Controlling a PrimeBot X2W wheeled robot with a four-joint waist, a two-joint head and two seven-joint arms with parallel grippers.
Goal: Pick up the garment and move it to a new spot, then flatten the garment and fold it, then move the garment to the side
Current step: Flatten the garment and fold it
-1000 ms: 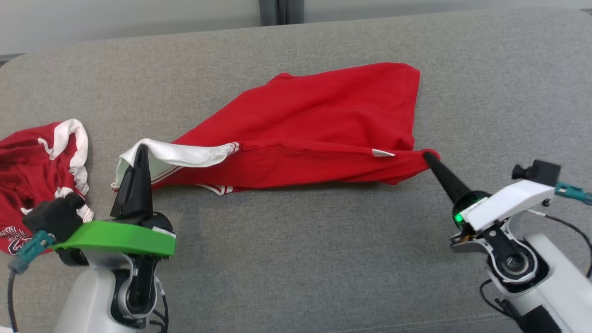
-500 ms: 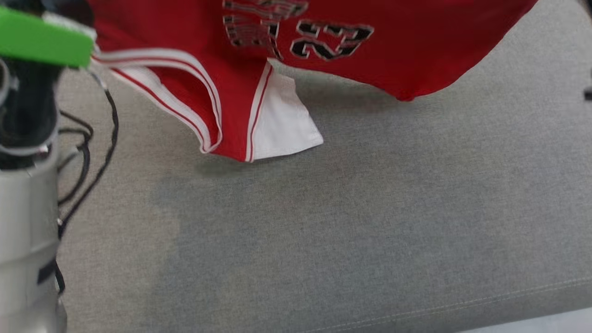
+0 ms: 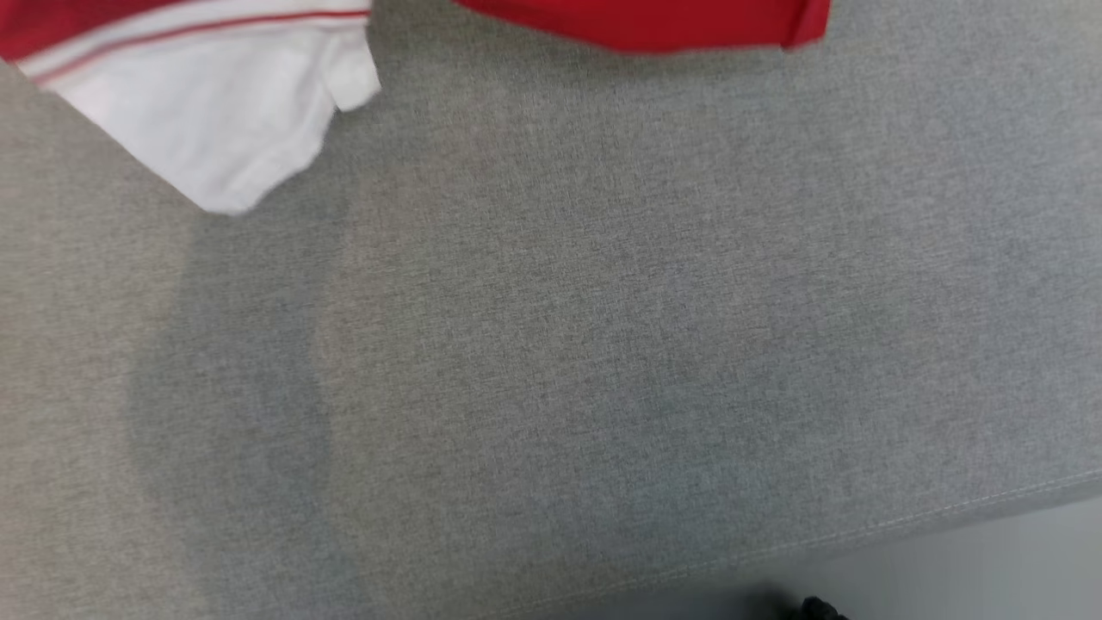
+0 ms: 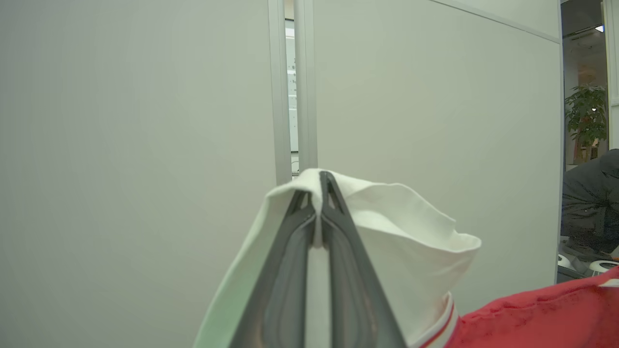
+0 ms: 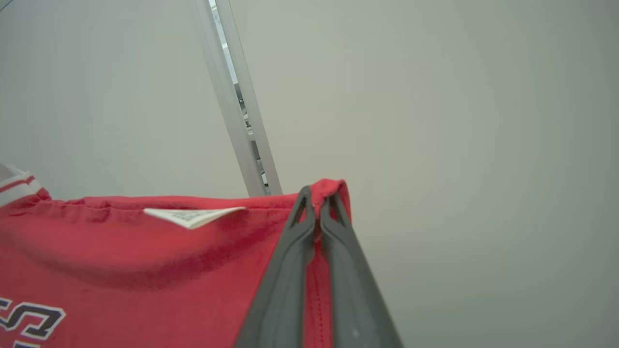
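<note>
the left gripper (image 4: 315,187) is pinched tight on the white sleeve (image 4: 411,227) of the garment (image 5: 121,261). the cloth folds over both dark fingertips and drapes down either side of them. the right gripper (image 5: 317,195) is clamped on a red corner hem, with a small loop of fabric poking just past its tips. the garment is a soft, matte red knit with white trim striped in red. a small white label (image 5: 193,216) sits at its top edge and black-and-white lettering (image 5: 29,316) lower down. in the head view its lower edge runs along the top of the frame, over a grey woven cushion (image 3: 603,344) with a stitched front seam. whether it touches the cushion i cannot tell. smooth pale wall panels (image 4: 145,145) stand behind.
</note>
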